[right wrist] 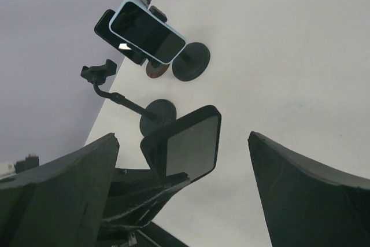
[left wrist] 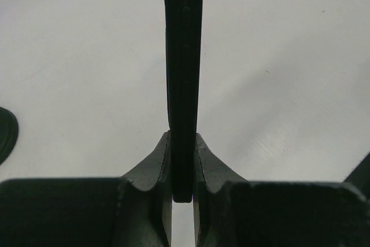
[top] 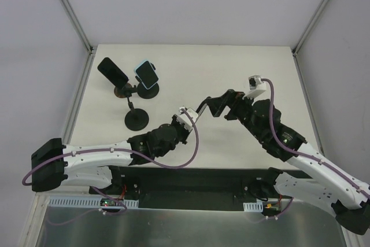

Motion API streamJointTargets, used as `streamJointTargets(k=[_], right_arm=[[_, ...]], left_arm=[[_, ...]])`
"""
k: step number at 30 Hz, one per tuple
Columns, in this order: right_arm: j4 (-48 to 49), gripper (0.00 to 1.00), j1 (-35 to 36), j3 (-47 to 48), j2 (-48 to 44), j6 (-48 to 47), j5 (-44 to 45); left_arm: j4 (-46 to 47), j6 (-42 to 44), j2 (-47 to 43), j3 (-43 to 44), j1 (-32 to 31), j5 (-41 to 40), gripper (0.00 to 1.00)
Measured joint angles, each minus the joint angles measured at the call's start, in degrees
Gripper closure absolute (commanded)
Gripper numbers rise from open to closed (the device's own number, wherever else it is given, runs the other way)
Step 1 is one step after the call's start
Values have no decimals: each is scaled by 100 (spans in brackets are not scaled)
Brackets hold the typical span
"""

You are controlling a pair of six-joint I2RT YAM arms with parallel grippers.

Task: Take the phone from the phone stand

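Note:
My left gripper is shut on a black phone and holds it above the table's middle. In the left wrist view the phone stands edge-on, clamped between the two fingers of the left gripper. My right gripper is open just right of the phone. In the right wrist view the phone shows its screen between the spread fingers of the right gripper, touching neither. The empty phone stand, with a round black base and bent neck, sits to the left; it also shows in the right wrist view.
Two more stands at the back left carry a black phone and a light-blue-cased phone, above a round base. Both show in the right wrist view. A dark base edge shows at the left wrist view's left border.

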Motion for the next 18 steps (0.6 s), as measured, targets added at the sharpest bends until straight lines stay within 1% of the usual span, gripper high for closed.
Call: streamJointTargets(k=[3, 7, 13, 18], right_arm=[[341, 4, -4, -249, -138, -424, -101], [839, 4, -9, -553, -76, -866, -531], [1447, 4, -7, -719, 348, -1115, -1198], [1781, 4, 26, -719, 737, -1143, -1394]], left_arm=[[-138, -599, -286, -120, 374, 516, 100], [-168, -1432, -682, -343, 881, 1228, 100], [-166, -2297, -986, -518, 1115, 1937, 100], [-28, -2802, -1062, -531, 1224, 2288, 100]])
